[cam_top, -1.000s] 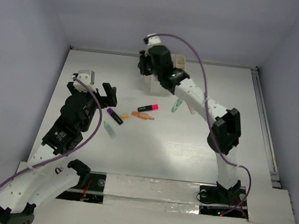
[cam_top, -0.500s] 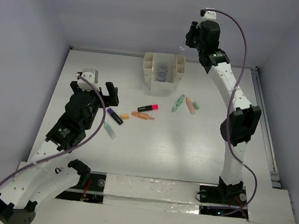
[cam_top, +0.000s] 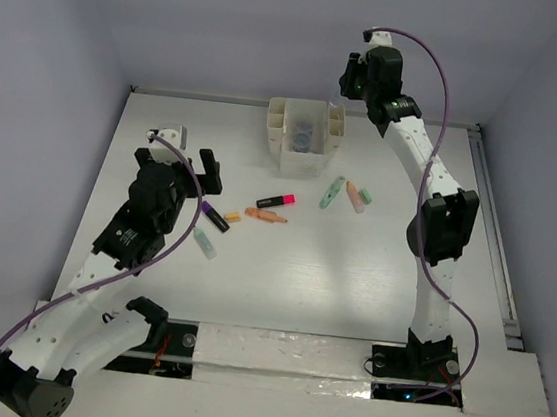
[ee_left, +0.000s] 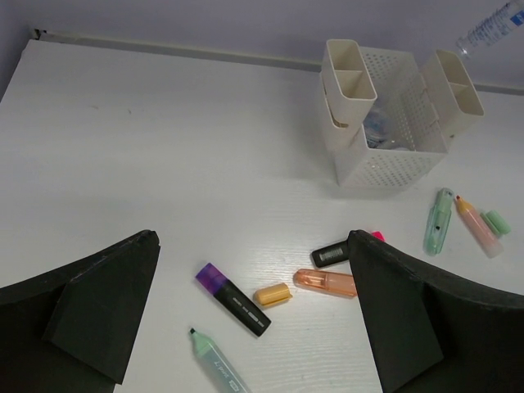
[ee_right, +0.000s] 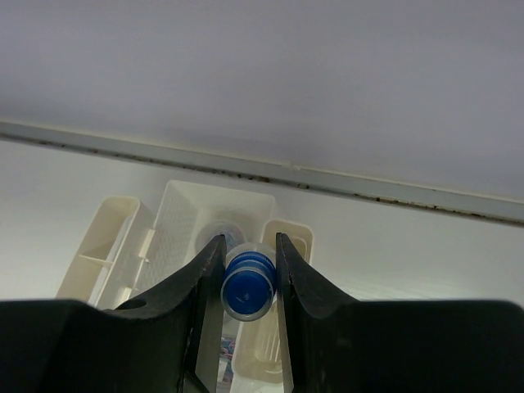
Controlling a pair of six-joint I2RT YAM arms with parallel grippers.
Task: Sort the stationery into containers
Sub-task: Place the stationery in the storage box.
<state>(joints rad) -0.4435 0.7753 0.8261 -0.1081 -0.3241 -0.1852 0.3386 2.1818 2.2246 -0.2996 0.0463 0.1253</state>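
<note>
Bottle (ee_right: 248,288) is held in closed right gripper (ee_right: 249,239) above organizer (ee_right: 176,214), not yet dropped; markers (ee_left: 233,299) are left scattered beneath wide-open left gripper (ee_left: 252,239).

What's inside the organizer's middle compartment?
A clear bluish round tub shows in the white organizer; its walls hide the rest of the floor, so the count is unclear.

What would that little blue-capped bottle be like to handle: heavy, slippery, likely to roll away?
Probably light: the right gripper holds the small bottle aloft by a mere pinch near its cap. Its round cap and smooth plastic sides suggest it could slip or twist in the grip. Laid on the table, it would likely roll, being cylindrical.
</note>
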